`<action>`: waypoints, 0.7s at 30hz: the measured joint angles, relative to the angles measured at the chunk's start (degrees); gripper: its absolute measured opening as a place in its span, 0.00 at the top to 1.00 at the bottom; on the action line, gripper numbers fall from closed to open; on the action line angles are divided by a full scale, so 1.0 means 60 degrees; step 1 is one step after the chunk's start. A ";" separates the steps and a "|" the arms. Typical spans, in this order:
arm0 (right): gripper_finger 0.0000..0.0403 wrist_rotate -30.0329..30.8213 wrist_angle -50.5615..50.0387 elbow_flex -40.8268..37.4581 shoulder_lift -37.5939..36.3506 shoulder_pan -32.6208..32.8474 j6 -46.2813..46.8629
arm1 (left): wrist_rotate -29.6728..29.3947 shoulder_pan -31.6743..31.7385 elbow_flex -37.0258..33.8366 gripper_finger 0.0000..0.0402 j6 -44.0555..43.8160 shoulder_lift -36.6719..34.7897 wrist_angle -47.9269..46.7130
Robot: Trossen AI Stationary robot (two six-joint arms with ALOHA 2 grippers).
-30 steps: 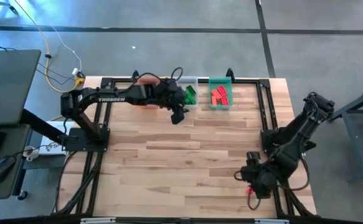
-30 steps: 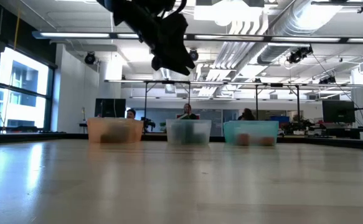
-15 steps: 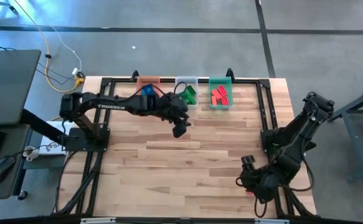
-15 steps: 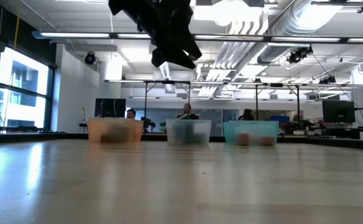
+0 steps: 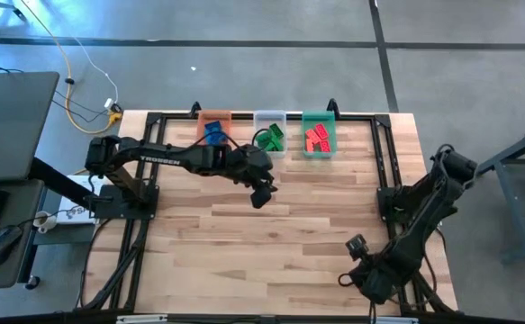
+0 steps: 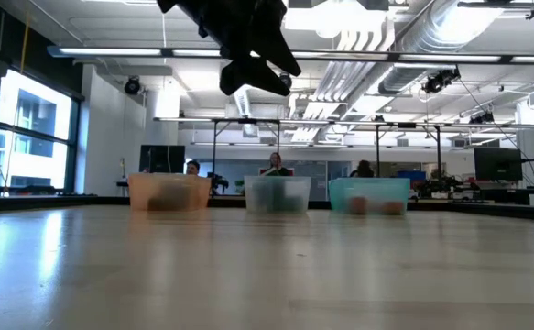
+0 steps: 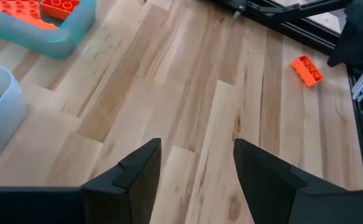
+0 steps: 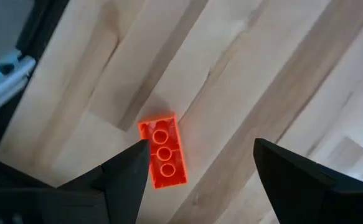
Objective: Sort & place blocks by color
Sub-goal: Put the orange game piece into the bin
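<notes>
Over the last second the left arm has swung away from the row of bins at the far edge of the table (image 5: 244,225) and out over its bare middle, uncovering the orange bin (image 5: 213,121) with its blue blocks (image 5: 213,131); the left tool (image 5: 260,194) now hangs high above the wood, fingers parted and holding nothing, so its delivery looks finished. Beside the orange bin, the clear bin (image 5: 270,120) holds green blocks (image 5: 272,137) and the green bin (image 5: 319,117) holds red blocks (image 5: 317,139), so the sorting appears nearly complete. The one stray piece in sight is a red block (image 8: 164,151) lying flat, hollow underside up, at the near right corner of the table. The right arm has meanwhile folded lower and drawn closer to that corner, and the right tool (image 8: 197,174) hovers over the block with its fingers spread wide, one to each side of it, gripping nothing yet. In judgement, this last red block belongs in the green bin with the others, and the right arm is lining up to descend and close on it.
</notes>
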 joint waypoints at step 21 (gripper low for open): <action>0.32 -0.0682 0.0040 0.0000 0.2619 0.0516 0.0061 | -0.0164 -0.0249 -0.0004 0.53 0.0014 0.0004 0.0000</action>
